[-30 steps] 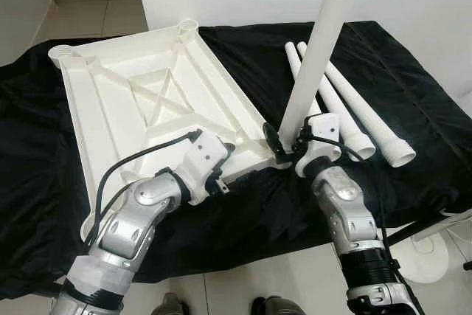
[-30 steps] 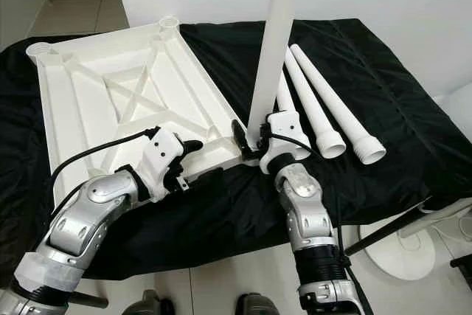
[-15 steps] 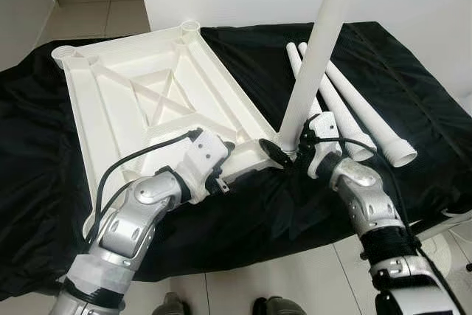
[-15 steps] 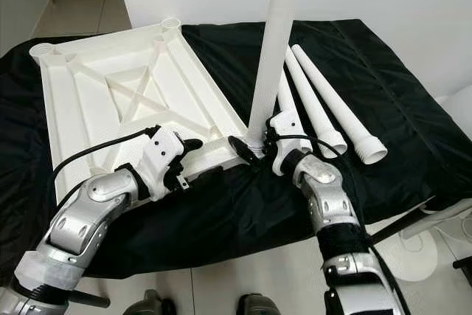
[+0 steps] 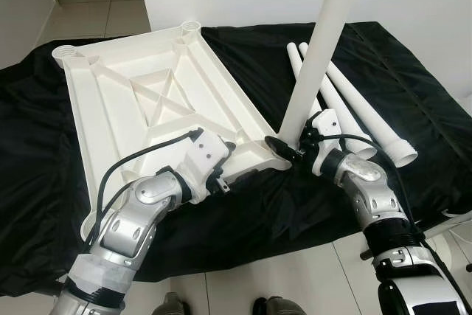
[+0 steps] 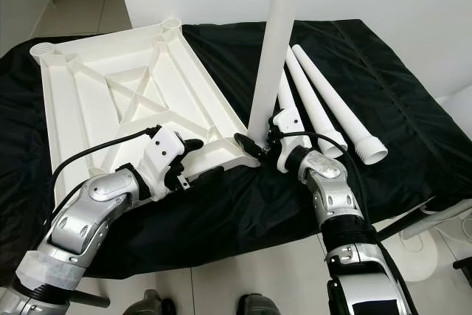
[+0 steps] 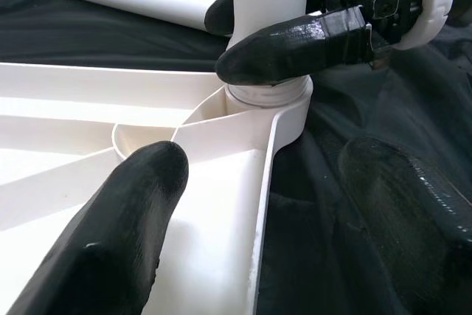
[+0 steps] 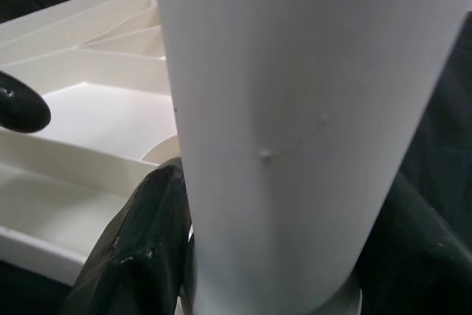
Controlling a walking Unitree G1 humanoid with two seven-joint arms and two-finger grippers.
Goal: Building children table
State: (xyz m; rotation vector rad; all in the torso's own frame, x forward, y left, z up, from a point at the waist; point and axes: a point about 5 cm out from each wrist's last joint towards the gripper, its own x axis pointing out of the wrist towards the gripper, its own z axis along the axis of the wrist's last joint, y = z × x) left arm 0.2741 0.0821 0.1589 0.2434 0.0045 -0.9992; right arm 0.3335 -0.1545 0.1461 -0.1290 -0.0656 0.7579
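Swung outward toward 4 o'clock, right gripper [image 5: 293, 142] stays clamped on upright table leg [image 5: 318, 52]; left gripper [image 5: 237, 156] straddles tabletop [image 5: 140, 101] edge, fingers apart.

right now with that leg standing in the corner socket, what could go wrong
The upright leg is tall and held only near its base by the right gripper; if not fully seated it may tip. The tabletop lies on the black cloth, braced by the left gripper; twisting could shift it. The loose legs could roll.
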